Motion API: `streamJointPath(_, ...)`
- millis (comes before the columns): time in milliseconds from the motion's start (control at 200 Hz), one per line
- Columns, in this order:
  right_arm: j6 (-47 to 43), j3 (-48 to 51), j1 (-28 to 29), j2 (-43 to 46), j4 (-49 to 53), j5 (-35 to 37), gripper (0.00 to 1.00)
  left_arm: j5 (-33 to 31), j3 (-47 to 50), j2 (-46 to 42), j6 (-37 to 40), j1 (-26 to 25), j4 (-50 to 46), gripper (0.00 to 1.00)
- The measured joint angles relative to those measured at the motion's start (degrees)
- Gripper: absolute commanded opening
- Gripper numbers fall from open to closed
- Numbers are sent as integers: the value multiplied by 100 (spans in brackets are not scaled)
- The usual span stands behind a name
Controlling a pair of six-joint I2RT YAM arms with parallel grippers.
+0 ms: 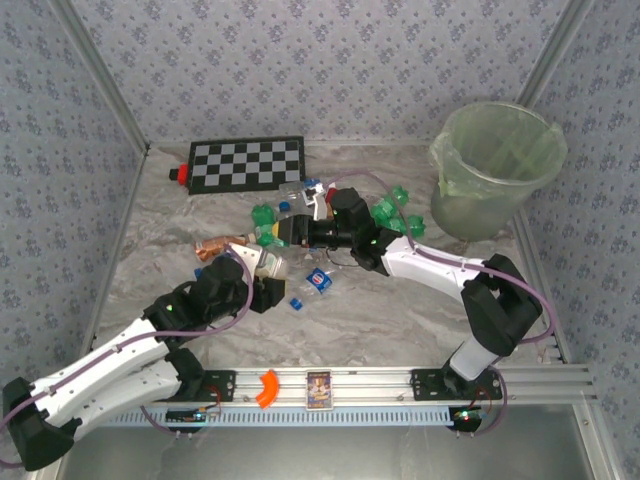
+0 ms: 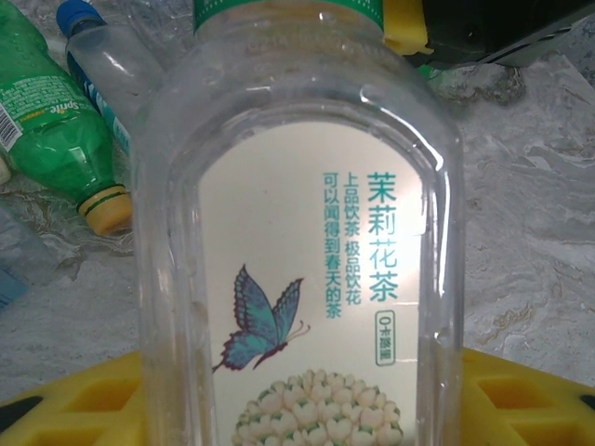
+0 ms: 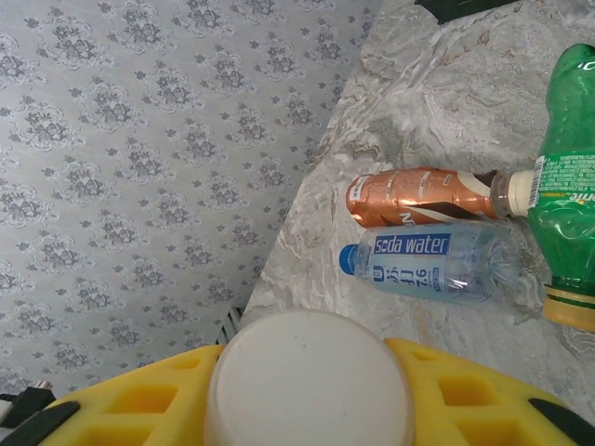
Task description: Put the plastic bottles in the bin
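Handover risk, mid-table: two pincers on what looks like one bottle.
My left pincer (image 2: 297, 404) pinches the clear tea bottle (image 2: 297, 232); my right pincer (image 3: 307, 395) has a pale rounded bottle part between its pads, but I cannot tell if it truly grips. Pulling apart could crush the slick plastic or pop it loose. Just beyond, loose bottles (image 3: 418, 265) crowd; a low swing would scatter them. Far right, the bin (image 1: 480, 205) stands well apart, walls (image 1: 590, 150) close behind; open marble (image 1: 400, 320) toward the near rail.

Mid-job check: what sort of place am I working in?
Probably an enclosed robot test booth: patterned panel walls box in the marble-look table, a checkerboard board lies at the back, and an aluminium rail runs along the front.
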State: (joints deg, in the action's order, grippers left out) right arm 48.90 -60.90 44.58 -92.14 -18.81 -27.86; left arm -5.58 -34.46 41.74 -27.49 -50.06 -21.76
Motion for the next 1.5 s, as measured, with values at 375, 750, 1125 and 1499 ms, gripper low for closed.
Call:
streamJointPath(375, -385, -11, -166, 570, 636, 223, 38, -197, 48, -299, -173, 0, -70, 100)
streamJointPath(750, -1292, -761, -1578, 2039, 2739, 1189, 35, -1235, 205, -1471, -638, -52, -546, 100)
streamJointPath(1125, -2031, -2332, -3316, 2756, 4188, 2994, 41, -1368, 343, -1893, -887, -52, -614, 100)
streamJointPath(1499, -2238, -3327, -4813, 2166, 4350, 4033, 38, -1134, 446, -1985, -922, -55, -684, 100)
